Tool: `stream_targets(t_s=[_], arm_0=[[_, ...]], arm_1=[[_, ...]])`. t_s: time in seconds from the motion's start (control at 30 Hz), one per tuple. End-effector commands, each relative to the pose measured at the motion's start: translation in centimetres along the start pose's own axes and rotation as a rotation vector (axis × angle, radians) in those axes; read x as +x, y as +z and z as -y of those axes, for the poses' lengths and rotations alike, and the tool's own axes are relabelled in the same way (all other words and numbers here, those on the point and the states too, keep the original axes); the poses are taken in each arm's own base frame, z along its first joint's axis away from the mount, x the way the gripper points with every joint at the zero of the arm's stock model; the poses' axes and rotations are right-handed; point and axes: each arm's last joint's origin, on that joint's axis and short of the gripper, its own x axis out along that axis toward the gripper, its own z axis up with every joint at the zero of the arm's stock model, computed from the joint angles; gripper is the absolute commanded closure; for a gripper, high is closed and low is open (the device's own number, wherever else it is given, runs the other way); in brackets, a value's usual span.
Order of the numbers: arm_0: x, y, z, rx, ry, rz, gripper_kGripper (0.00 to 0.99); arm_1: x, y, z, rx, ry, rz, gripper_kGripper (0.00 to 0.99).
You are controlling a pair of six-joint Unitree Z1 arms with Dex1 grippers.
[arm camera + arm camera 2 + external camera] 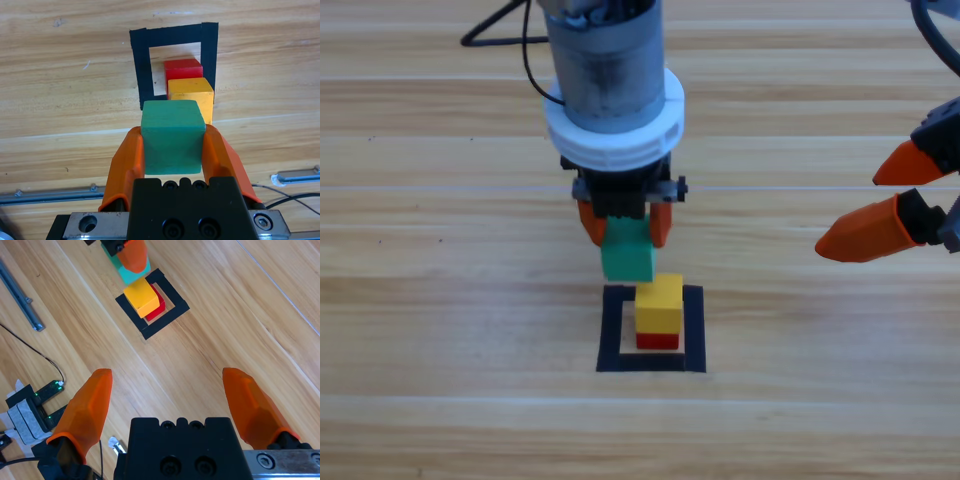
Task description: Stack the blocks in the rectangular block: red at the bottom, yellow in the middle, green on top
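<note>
Left gripper (623, 228), clenched on the green cube (627, 254), one orange jaw pressed to each side of it, held above the table (440, 300) just behind the taped outline. Green cube in the left wrist view (173, 142) fills the span between the jaws. Yellow cube (660, 303) sits on the red cube (657, 341), the pair standing inside the black tape square (616, 330), toward its right side, with the yellow top near the green cube's lower corner. Right gripper (900, 205) waits at the right edge, its jaws spread wide with nothing between them.
</note>
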Motion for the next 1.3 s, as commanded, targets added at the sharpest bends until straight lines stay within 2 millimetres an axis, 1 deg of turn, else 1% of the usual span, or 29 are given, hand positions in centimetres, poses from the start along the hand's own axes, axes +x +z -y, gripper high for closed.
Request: stream_targets(t_s=[0.03,0.37,0.6,0.93,1.3], arm_0=[[2.7,-0.7,2.1,0.030,0.046,-0.024,0.990],[3.8,-0.4,2.8,0.037,0.055,-0.030,0.990],[4.2,-0.2,3.0,0.042,0.057,-0.029,0.990],[3.9,-0.1,3.2,0.039,0.044,-0.019,0.990],[4.1,0.0,3.3,0.038,0.047,-0.020,0.990]], arm_1=[[1.1,-0.7,0.8,0.019,0.001,-0.056,0.016],[1.2,-0.7,0.8,0.020,0.003,-0.059,0.016],[1.3,-0.7,0.9,0.019,0.003,-0.060,0.016],[1.3,-0.7,0.9,0.017,0.003,-0.062,0.016],[1.3,-0.7,0.9,0.017,0.003,-0.062,0.016]])
